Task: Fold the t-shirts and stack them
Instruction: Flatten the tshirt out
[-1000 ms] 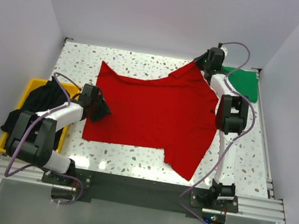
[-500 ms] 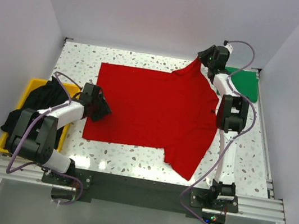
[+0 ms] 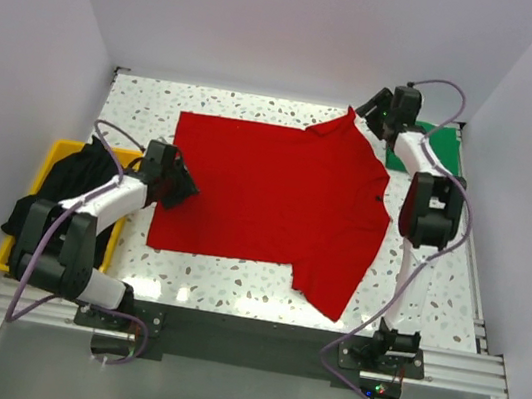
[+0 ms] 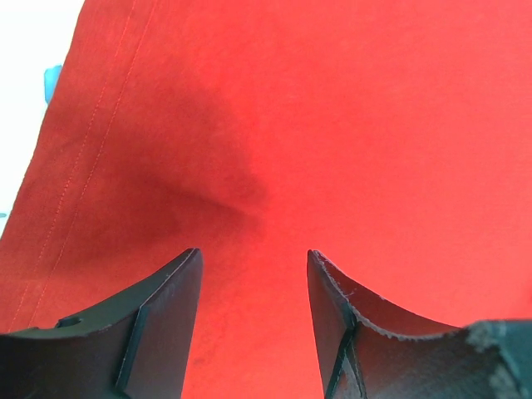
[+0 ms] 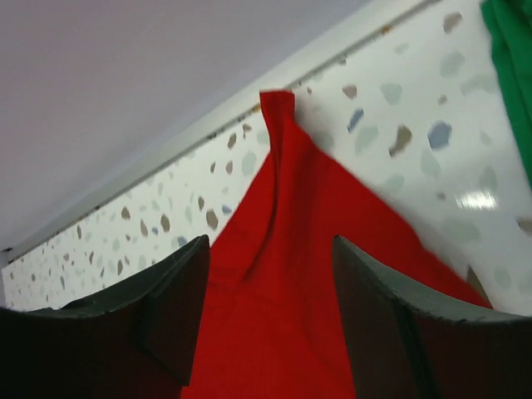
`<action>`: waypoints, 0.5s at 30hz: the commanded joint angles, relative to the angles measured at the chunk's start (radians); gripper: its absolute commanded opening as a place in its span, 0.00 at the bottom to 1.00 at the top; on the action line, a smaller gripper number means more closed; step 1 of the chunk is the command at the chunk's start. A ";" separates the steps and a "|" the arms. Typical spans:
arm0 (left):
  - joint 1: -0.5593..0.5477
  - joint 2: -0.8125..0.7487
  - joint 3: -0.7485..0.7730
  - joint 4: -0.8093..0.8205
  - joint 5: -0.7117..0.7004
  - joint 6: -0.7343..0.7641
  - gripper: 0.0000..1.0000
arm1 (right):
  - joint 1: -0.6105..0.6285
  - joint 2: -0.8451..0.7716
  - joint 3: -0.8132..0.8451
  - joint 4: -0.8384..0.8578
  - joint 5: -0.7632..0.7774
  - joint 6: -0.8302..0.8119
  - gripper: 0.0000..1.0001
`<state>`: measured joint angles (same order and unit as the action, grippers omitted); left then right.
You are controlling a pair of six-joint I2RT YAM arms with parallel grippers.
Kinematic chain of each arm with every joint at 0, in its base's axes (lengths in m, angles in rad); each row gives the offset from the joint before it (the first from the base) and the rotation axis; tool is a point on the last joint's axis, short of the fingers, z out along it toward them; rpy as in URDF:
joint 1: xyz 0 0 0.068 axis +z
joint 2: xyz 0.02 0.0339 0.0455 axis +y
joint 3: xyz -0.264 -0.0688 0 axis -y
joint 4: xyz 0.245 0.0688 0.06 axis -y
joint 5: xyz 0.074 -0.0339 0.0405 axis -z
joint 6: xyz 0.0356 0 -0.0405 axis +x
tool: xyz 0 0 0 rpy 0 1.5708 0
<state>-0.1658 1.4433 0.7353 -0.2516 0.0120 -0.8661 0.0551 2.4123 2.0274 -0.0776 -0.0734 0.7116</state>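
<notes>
A bright red t-shirt [image 3: 276,201] lies spread flat on the speckled table, one sleeve hanging toward the front right. My left gripper [image 3: 184,190] rests at its left edge, open; in the left wrist view red cloth [image 4: 316,125] fills the space under the spread jaws [image 4: 253,270]. At the far right corner my right gripper [image 3: 363,111] is open just behind the shirt's peaked sleeve tip [image 5: 278,108], gripping nothing. A green t-shirt [image 3: 441,146] lies folded at the back right. A black t-shirt [image 3: 71,184] is heaped in a tray on the left.
The yellow tray [image 3: 2,257] holding the black shirt sits at the table's left edge. White walls close the table on three sides. The green cloth [image 5: 511,66] lies close to the right of my right gripper. Bare speckled table [image 3: 233,280] shows along the front.
My right gripper has opened, let go of the red shirt's far right corner and drawn back to the right. The shirt's back edge now lies straight. The left arm hardly moved.
</notes>
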 commanded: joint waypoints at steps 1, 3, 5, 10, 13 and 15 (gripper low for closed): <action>0.012 -0.098 0.046 -0.026 -0.017 0.035 0.58 | -0.005 -0.281 -0.184 -0.077 -0.016 -0.005 0.64; 0.020 -0.133 0.021 -0.034 -0.017 0.033 0.59 | -0.001 -0.444 -0.393 -0.077 -0.020 0.025 0.63; 0.025 -0.181 0.000 -0.044 -0.017 0.032 0.59 | 0.002 -0.606 -0.533 -0.085 -0.038 0.046 0.62; 0.035 -0.299 -0.102 -0.090 -0.017 0.027 0.59 | 0.038 -0.907 -0.948 -0.135 -0.072 0.022 0.61; 0.040 -0.372 -0.143 -0.150 -0.062 0.024 0.58 | 0.045 -1.082 -1.130 -0.213 -0.085 0.003 0.61; 0.040 -0.427 -0.165 -0.187 -0.116 0.015 0.57 | 0.046 -1.181 -1.213 -0.293 -0.065 0.000 0.61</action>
<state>-0.1352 1.0874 0.5949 -0.3637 -0.0250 -0.8536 0.1009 1.3231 0.9054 -0.2295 -0.1284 0.7296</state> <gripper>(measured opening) 0.580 0.611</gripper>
